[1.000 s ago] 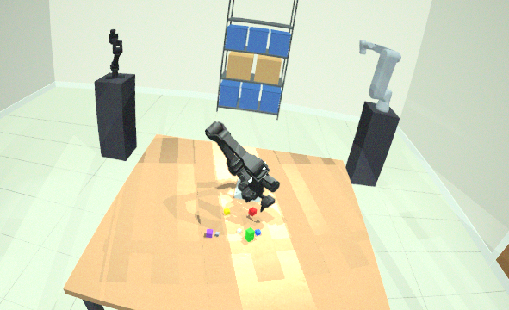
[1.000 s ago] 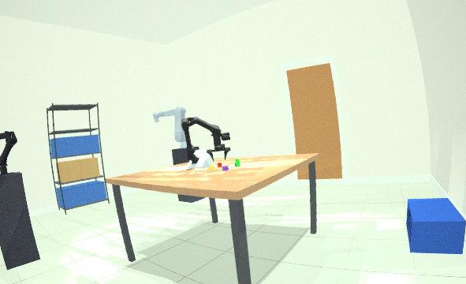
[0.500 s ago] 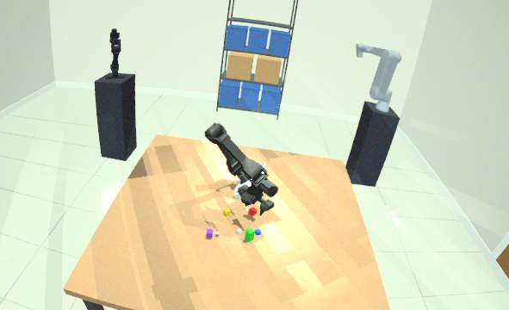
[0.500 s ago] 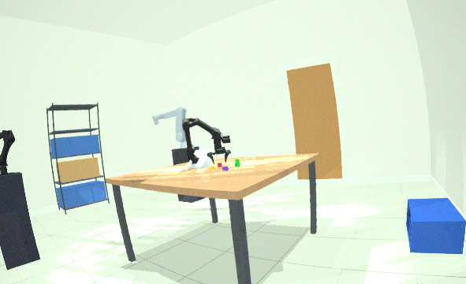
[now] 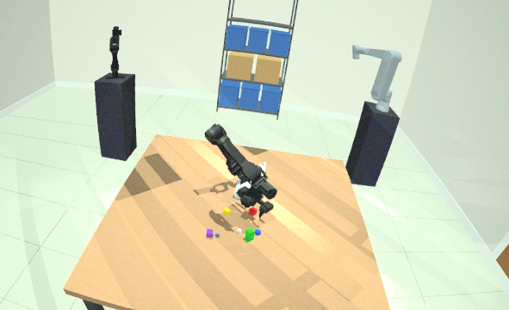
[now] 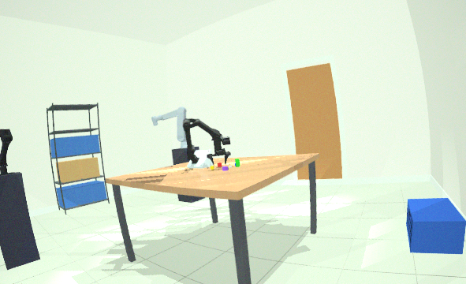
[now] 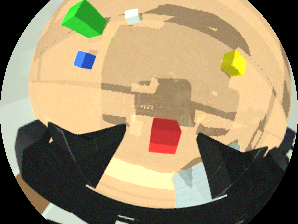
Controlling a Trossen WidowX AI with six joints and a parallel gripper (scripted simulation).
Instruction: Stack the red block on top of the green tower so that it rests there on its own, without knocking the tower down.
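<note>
The red block [image 5: 252,211] [image 6: 219,165] [image 7: 165,135] rests on the table. My gripper [image 7: 162,132] is open and empty, pointing down above the red block. In the wrist view the block shows between the two fingertips, a little nearer the right one. How far the fingertips are above it is hard to tell. The green tower [image 5: 249,234] [image 6: 237,162] [image 7: 84,20] stands upright, nearer the front of the table in the top view and at the upper left in the wrist view. Nothing red is on its top.
A blue block [image 5: 257,232] [image 7: 85,60] lies close beside the tower. A white block [image 5: 238,231] [image 7: 133,16] is on its other side. A yellow block [image 5: 226,212] [image 7: 233,63], a purple block [image 5: 209,233] [image 6: 225,168] and a small grey piece [image 5: 217,234] lie farther off.
</note>
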